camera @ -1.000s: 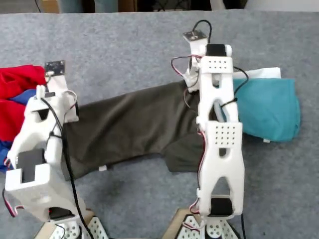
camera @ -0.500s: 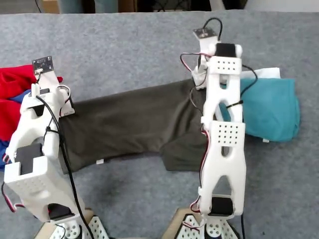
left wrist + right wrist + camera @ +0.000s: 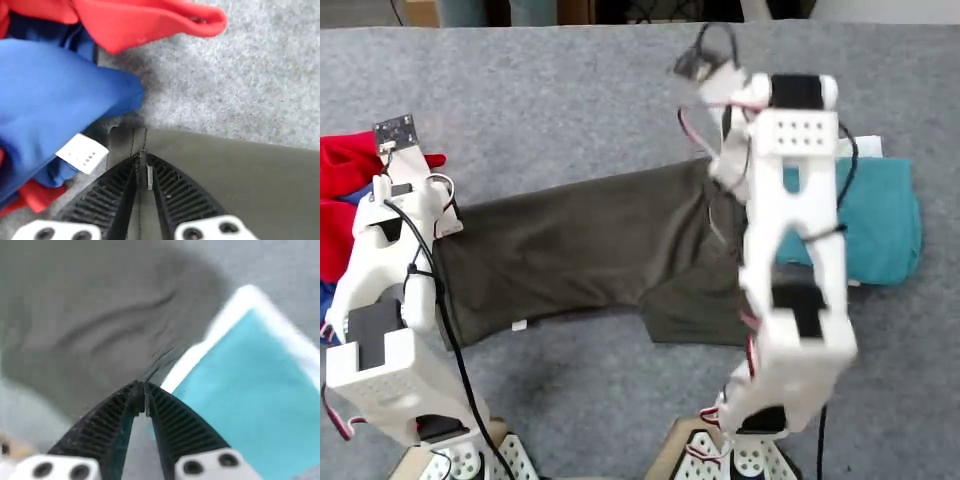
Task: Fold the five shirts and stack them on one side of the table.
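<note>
- Olive shirt (image 3: 580,250) is lying spread flat across the middle of the grey worktop (image 3: 540,90), between the two arms, so that each arm is getting one end of its far edge within reach.
- Left jaws are clamping fully shut on the olive shirt's hem at the end nearest the heap of loose clothes. In the left wrist view the seam is running straight in between them. A corner grip like this is probably serving to hold that end in place for a fold.
- Right jaws are pressing together at the opposite end, beside the teal shirt (image 3: 880,220). Creases in the olive cloth are running up to their tips in the blurred view, but they are shut on nothing, well above the cloth.
- Teal shirt is sitting folded on what looks like a folded white shirt (image 3: 865,147) at the right side of the worktop, apparently forming the start of the stack.
- Red shirt (image 3: 345,165) and blue shirt (image 3: 45,100) are lying crumpled together at the left edge, with the blue one touching the olive shirt's end, evidently waiting their turn.
- Judgement: the third shirt's fold is only beginning. The heap is crowding the left grip and could be dragged along.
</note>
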`<state>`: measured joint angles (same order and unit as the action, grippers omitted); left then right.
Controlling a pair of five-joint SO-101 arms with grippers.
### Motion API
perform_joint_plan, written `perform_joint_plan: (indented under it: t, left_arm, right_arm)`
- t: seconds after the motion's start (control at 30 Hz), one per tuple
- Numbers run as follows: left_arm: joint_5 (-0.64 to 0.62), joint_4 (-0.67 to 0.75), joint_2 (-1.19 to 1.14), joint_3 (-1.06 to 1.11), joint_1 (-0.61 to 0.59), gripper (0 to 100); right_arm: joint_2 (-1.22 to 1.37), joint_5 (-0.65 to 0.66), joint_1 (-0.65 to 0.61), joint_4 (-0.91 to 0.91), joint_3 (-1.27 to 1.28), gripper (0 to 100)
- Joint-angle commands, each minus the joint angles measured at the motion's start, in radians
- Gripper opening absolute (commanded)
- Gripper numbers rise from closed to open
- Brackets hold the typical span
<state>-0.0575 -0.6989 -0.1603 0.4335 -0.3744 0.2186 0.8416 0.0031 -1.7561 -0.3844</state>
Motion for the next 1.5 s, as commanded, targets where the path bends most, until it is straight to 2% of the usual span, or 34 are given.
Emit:
perform_joint_plan:
  t: [0.0, 0.13, 0.33, 0.57, 0.7, 0.9, 1.1, 1.27, 1.33, 1.47]
  left_arm:
    - [-0.011, 0.012, 0.054, -0.002, -0.007, 3]
    - [-0.011, 0.012, 0.054, -0.002, -0.007, 3]
    - [-0.009, 0.006, 0.054, 0.002, 0.012, 3]
    - [-0.009, 0.009, 0.054, 0.002, 0.038, 3]
    - [-0.008, 0.009, 0.052, 0.002, 0.042, 3]
    - [-0.006, 0.009, 0.052, 0.002, 0.041, 3]
    - [-0.006, 0.006, 0.052, 0.004, 0.036, 3]
    - [-0.006, 0.006, 0.052, 0.004, 0.035, 3]
    - [-0.006, 0.006, 0.052, 0.004, 0.035, 3]
    - [-0.006, 0.006, 0.052, 0.004, 0.035, 3]
  right_arm:
    - [-0.3, 0.149, -0.017, 0.025, 0.363, 7.7]
    - [-0.53, 0.313, -0.017, 0.074, 0.67, 17.7]
    - [-0.766, 0.391, -0.018, 0.273, 1.109, 17.7]
    - [-0.789, 0.482, -0.021, 0.496, 1.383, 18.0]
    - [-0.788, 0.491, -0.044, 0.572, 1.471, 24.5]
    - [-0.759, 0.491, -0.089, 0.709, 1.547, 23.9]
    - [-0.472, 0.491, -0.048, 0.856, 1.488, 19.8]
    - [-0.262, 0.491, -0.011, 0.79, 1.282, 19.5]
    - [-0.222, 0.491, -0.005, 0.787, 1.228, 15.5]
    - [-0.196, 0.491, -0.005, 0.783, 1.162, 0.9]
